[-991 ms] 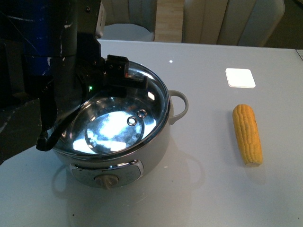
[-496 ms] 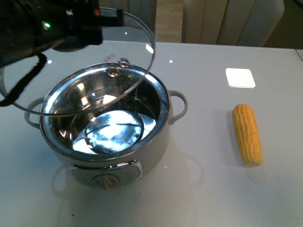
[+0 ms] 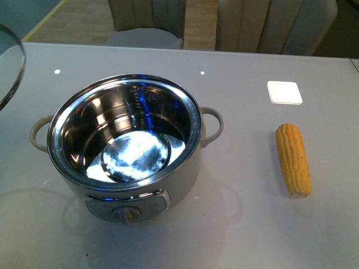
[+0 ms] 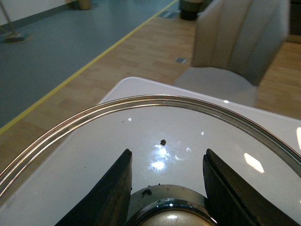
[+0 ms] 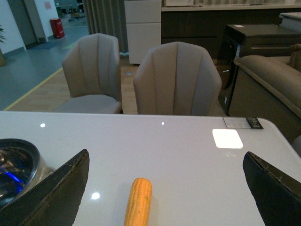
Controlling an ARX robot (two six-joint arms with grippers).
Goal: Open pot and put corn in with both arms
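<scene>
The left claw (image 4: pixel 167 160) grips the glass lid (image 4: pixel 160 100) by its knob, left of the uncovered pot (image 3: pixel 185 171). The right claw (image 5: pixel 162 188) gapes wide over the corn (image 3: pixel 293 159), which lies on the table (image 3: pixel 252 230), right of the pot.

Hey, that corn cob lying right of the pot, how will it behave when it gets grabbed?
The corn is round and lies on its side on the glossy table, so a sideways nudge would probably roll it. It looks stiff, so it should lift without sagging. The bumpy kernel rows likely give the right hand decent grip.
</scene>
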